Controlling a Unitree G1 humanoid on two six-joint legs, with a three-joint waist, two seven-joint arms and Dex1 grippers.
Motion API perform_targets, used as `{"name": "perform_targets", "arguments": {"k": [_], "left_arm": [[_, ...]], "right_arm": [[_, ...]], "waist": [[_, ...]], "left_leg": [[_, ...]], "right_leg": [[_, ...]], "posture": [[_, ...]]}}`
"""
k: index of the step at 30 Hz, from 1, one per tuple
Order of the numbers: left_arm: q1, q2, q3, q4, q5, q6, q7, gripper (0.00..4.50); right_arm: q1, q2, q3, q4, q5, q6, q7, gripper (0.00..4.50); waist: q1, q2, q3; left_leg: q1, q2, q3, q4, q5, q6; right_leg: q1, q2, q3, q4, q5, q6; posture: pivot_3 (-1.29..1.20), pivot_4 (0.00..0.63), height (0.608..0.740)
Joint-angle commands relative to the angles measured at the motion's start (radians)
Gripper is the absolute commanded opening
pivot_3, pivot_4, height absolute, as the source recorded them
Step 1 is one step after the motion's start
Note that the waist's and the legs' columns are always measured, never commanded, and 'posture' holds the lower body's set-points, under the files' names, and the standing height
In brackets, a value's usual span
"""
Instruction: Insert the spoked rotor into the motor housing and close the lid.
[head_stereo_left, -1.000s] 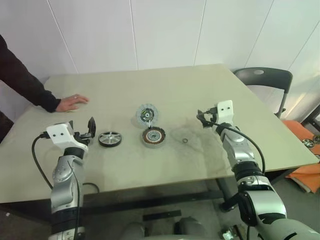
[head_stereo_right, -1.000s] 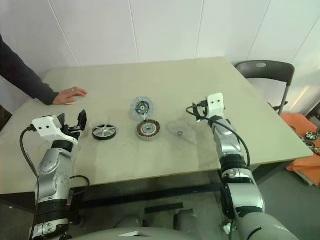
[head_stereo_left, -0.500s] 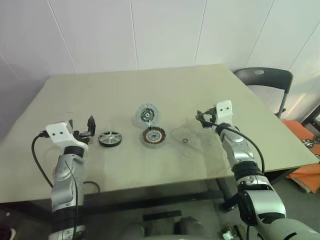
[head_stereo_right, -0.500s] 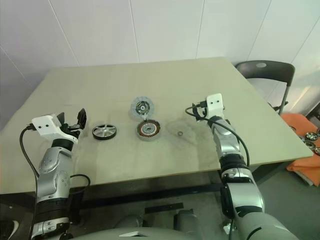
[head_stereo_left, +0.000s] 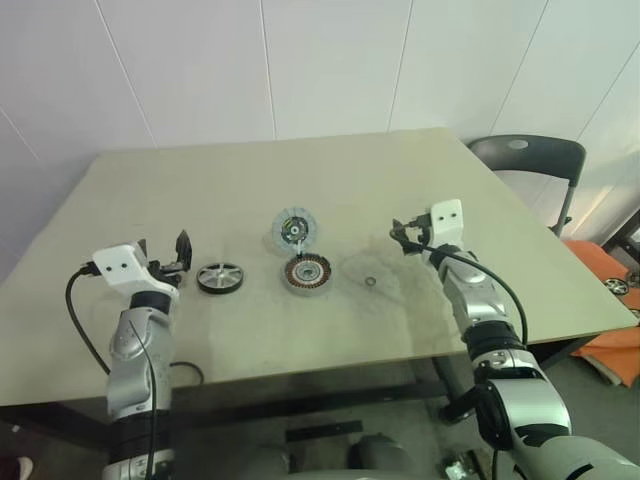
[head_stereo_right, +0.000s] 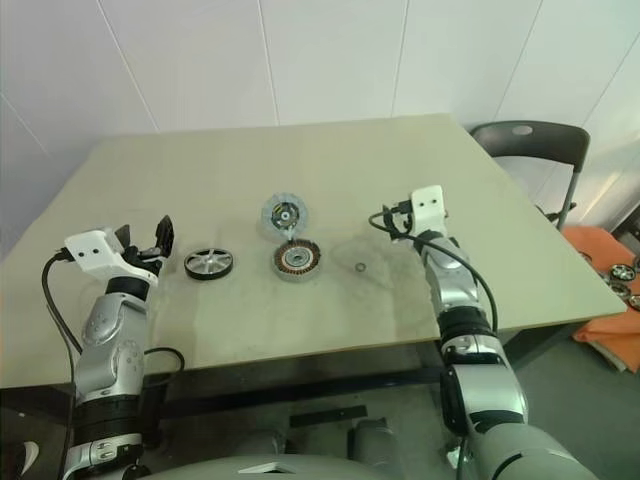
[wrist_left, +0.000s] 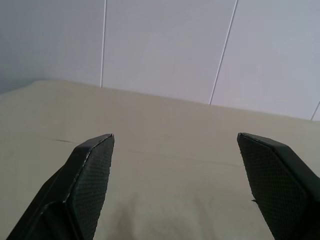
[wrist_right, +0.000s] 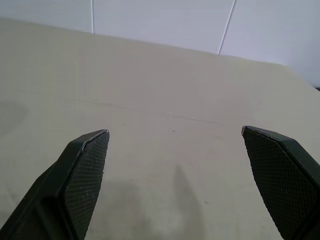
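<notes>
Both grippers are empty and spread wide as I watch from the head camera: my left gripper (head_stereo_left: 168, 256) hovers over the near-left part of the counter (head_stereo_left: 300, 190), and my right gripper (head_stereo_left: 408, 236) hangs over its right side, with its wrist view showing two black fingers (wrist_right: 82, 170) far apart above bare tan surface. In the left wrist view I see the same, fingers (wrist_left: 90, 172) splayed with nothing between them. Near the counter's middle sits the motor housing (head_stereo_left: 308, 272), its copper coil ring facing up, and just behind it, almost touching, lies the lid, tilted and grey with a small hub. Left of the housing, near my left gripper but apart from it, rests the dark wheel-like rotor (head_stereo_left: 220, 278) with silver spokes. A small ring (head_stereo_left: 370, 282) lies on the counter between the housing and my right arm. Off the counter's far right corner stands a dark chair (head_stereo_left: 530, 160).
</notes>
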Motion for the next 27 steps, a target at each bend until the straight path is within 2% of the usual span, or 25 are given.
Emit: {"name": "perform_targets", "arguments": {"k": [1, 12, 27], "left_arm": [[-0.016, 0.007, 0.012, -0.04, -0.002, -0.024, 0.005, 4.18], [0.006, 0.027, 0.045, -0.06, -0.006, -0.018, 0.009, 4.18], [-0.001, 0.026, 0.027, -0.052, 0.002, -0.012, 0.002, 4.18]], "right_arm": [[-0.039, 0.004, -0.003, -0.01, -0.001, -0.03, 0.0, 4.44], [-0.048, 0.016, 0.002, 0.009, -0.002, -0.037, 0.009, 4.44], [-0.034, 0.021, -0.001, -0.006, -0.003, -0.041, 0.003, 4.44]], "waist": [[0.0, 0.0, 0.0], [0.0, 0.0, 0.0], [0.0, 0.0, 0.0]], "left_leg": [[0.0, 0.0, 0.0, 0.0, 0.0, 0.0], [0.0, 0.0, 0.0, 0.0, 0.0, 0.0], [0.0, 0.0, 0.0, 0.0, 0.0, 0.0]], "right_leg": [[0.0, 0.0, 0.0, 0.0, 0.0, 0.0], [0.0, 0.0, 0.0, 0.0, 0.0, 0.0], [0.0, 0.0, 0.0, 0.0, 0.0, 0.0]], "posture": [[0.0, 0.0, 0.74], [0.0, 0.0, 0.74], [0.0, 0.0, 0.74]]}}
